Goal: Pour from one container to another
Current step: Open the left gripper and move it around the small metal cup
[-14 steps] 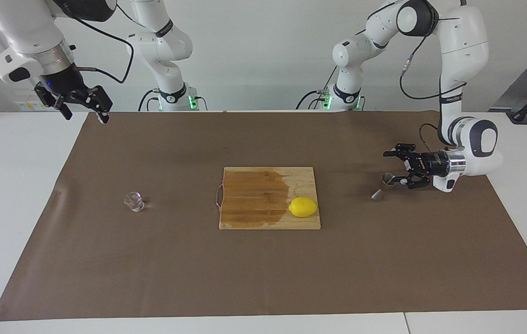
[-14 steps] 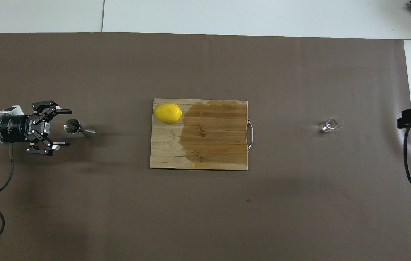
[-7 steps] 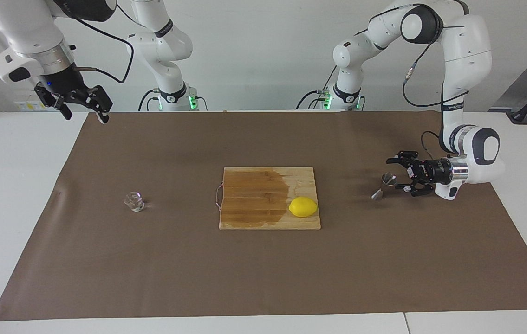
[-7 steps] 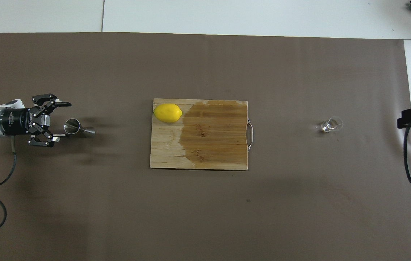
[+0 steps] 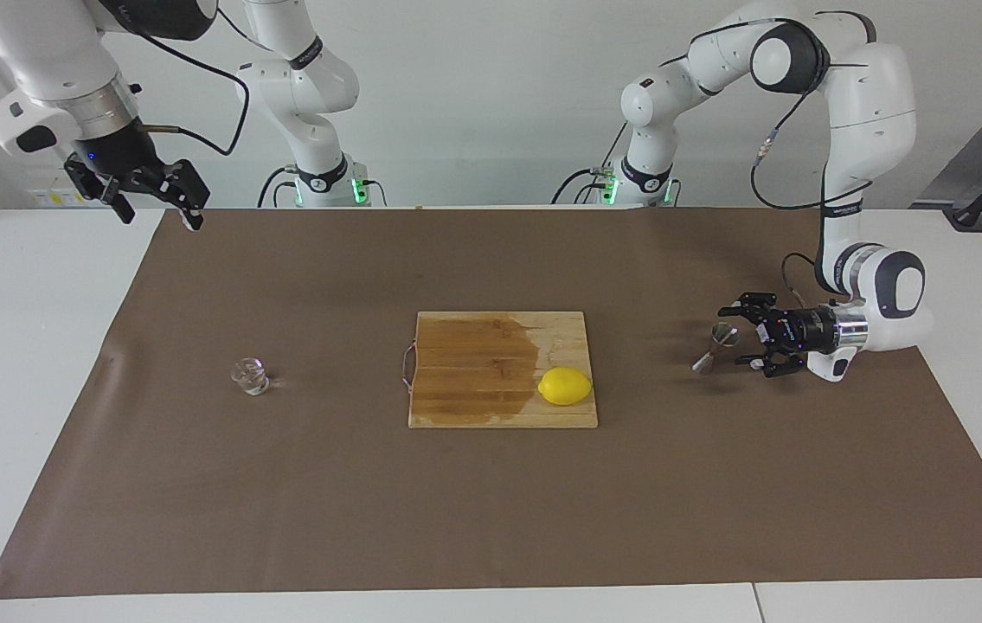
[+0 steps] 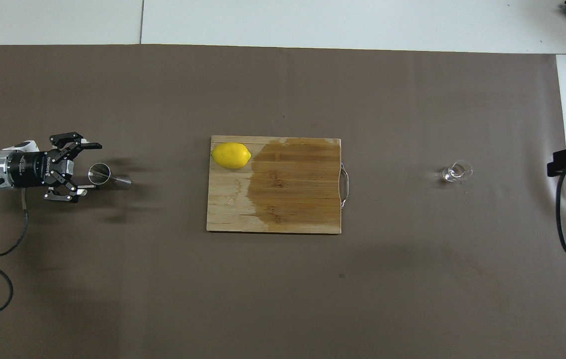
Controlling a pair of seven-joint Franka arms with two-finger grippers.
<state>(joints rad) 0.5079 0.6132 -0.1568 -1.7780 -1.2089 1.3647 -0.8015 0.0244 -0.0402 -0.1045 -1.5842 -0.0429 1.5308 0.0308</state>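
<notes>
The steel jigger point(image 5: 713, 348) stands upright on the brown mat point(image 5: 491, 502) at the left arm's end of the desk point(image 5: 15, 346), well apart from the cutting board point(image 5: 491, 407). The left claw point(image 5: 748, 337) is held low and level just beside the jigger, on the side away from the board, its fingers spread with nothing between them and the jigger's upper cone just ahead of the tips. No contact can be made out.

The step in hand is judged to be the grasp of the jigger. It would best be taken at or just above the narrow waist, with the fingers brought evenly to both sides before closing, so that the light, top-heavy piece is not nudged over. The jigger should be kept upright throughout, ready to receive.

The glass cup point(image 5: 249, 376) rests on the mat at the right arm's end of the desk, untouched. The right claw point(image 5: 153, 203) waits high over the mat's edge at that end, its fingers spread and empty.

Counted: one jigger, one glass cup, one lemon point(image 5: 565, 386) lying on the board's corner nearest the jigger, one cutting board, partly darkened as if wet, one mat, two arms.
</notes>
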